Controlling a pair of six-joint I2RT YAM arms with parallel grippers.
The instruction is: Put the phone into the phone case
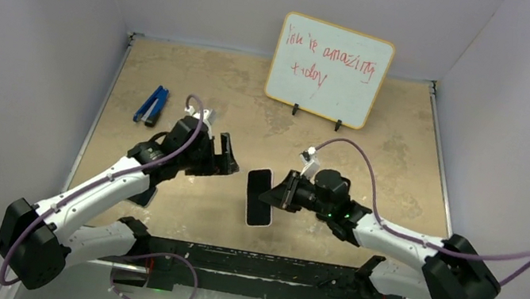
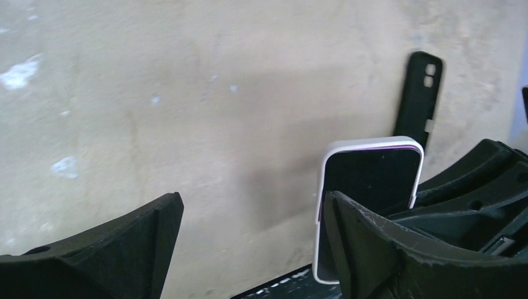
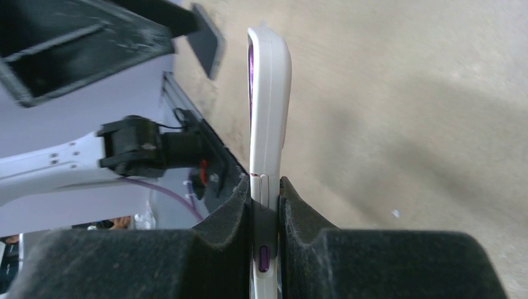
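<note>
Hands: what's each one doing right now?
Left hand: open, holding nothing.
Right hand: closed on the phone.

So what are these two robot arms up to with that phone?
The right gripper is clamped on a white phone, holding it up by its edge. The left gripper is open beside it and holds nothing. The black phone case lies flat on the table near the right arm, with no phone in it yet.
</note>
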